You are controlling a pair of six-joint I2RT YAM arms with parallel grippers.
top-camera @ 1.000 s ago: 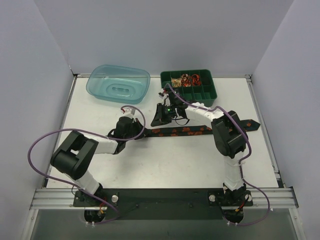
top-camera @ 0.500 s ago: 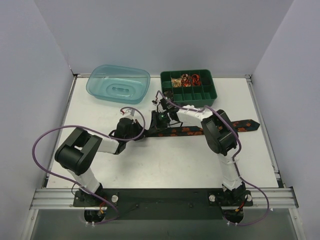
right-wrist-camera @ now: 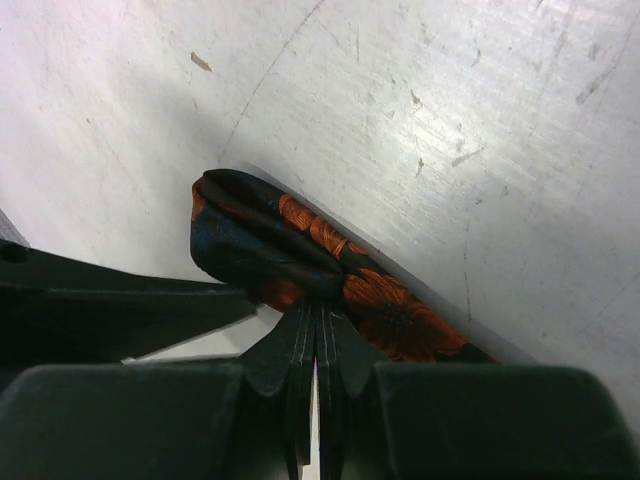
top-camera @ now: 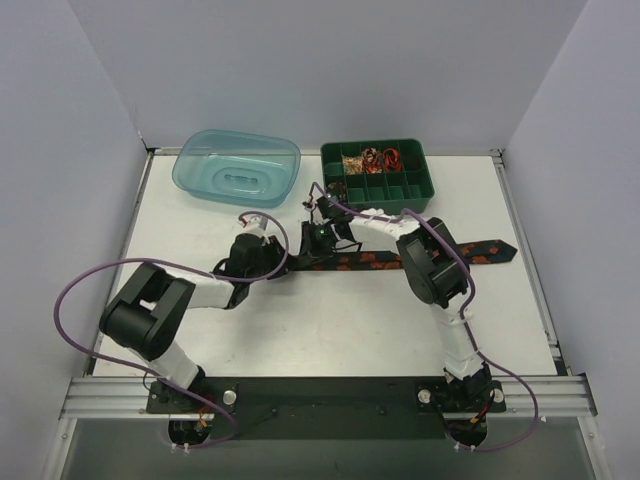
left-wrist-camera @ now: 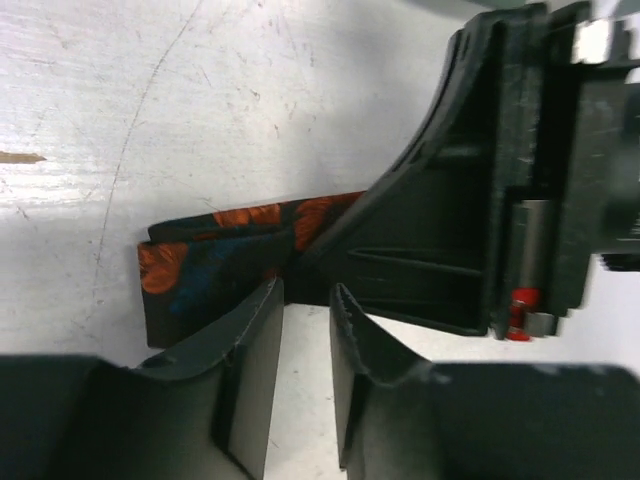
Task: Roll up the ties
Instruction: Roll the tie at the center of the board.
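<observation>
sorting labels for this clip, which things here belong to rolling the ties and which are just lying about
Part of the job:
- tie, its end folded over
- right gripper, shut on the tie
- left gripper, open beside the folded end

Just lying about:
- blue tub
- green tray, small bits in its far compartments

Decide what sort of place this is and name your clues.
Most likely a robotics lab test cell: a left arm and right arm bolted to a white table, plain panels walling it in, and a tie laid out to handle.
</observation>
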